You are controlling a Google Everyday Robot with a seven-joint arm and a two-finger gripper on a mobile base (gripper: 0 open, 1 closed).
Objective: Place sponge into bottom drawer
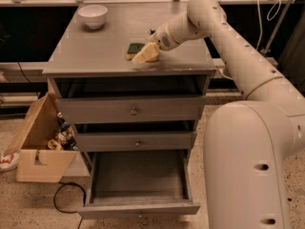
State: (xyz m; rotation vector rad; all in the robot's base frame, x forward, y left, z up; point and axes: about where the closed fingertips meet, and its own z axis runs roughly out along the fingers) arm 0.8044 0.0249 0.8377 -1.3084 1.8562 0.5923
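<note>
A small sponge (135, 48) with a dark green top lies on the grey worktop (90, 54) of a three-drawer cabinet, towards the front edge and a little right of the middle. A sliver of its yellow base shows at the left side.

The robot's hand (146, 56), pale and cream-coloured, is down at the sponge's right side, touching or overlapping it. Whether the hand is open or closed on the sponge cannot be told from this view. The white arm (224, 30) reaches in from the right, bending over the worktop's back right corner, and the robot's large white body (248, 166) fills the lower right.

Below, the bottom drawer (138, 209) is pulled well out towards the viewer, showing its wide grey tray. The middle drawer (137, 142) and the top drawer (134, 111) above it each carry one round metal knob and look only slightly out.

A white bowl (93, 15) stands at the back left corner of the worktop, well apart from the sponge.

On the speckled floor (28, 204) left of the cabinet sits an open cardboard box (38, 149) holding small items, and a black cable (62, 202) loops near it.
</note>
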